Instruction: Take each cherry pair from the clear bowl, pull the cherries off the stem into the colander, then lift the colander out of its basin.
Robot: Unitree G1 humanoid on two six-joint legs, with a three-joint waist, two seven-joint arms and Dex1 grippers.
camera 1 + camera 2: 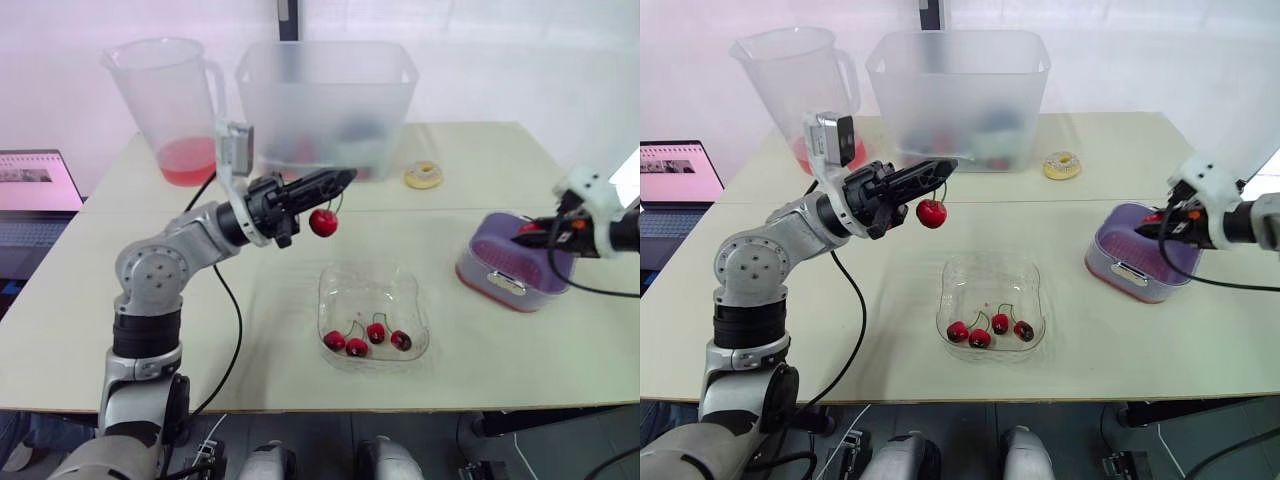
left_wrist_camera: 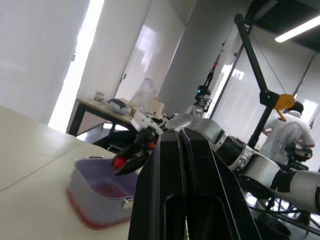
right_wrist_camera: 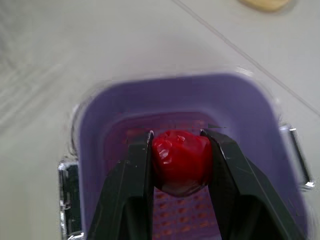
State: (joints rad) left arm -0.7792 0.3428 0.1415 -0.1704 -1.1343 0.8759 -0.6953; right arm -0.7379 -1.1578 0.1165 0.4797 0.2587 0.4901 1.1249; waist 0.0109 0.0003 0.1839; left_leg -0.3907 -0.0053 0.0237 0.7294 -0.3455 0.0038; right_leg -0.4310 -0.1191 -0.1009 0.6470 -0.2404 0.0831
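The right end effector [image 3: 180,137] is clamped on a single red cherry [image 3: 181,160], one finger either side of it, and hangs directly over the purple colander [image 3: 125,100], which sits in its red basin [image 1: 490,290] at the right of the table [image 1: 560,340]. As I judge it, the coming move turns on that: the fruit is straight above the perforated floor, so opening the fingers should drop it in. Well off to the left, the left end effector [image 1: 340,180] has its fingers pressed together on a stem [image 1: 334,203], which runs roughly upright with a hanging cherry [image 1: 323,222] below it, in the air above the table just beyond the far rim of the clear bowl [image 1: 330,275]. That one lies nearer the left arm; the right would have to cross back to pull it. The bowl, near centre, holds four cherries [image 1: 366,338] on stems. I can see nothing already in the colander. Farther back stand a frosted tub [image 1: 325,100], a pitcher [image 1: 170,100] with red liquid, and a small yellow ring [image 1: 423,175].
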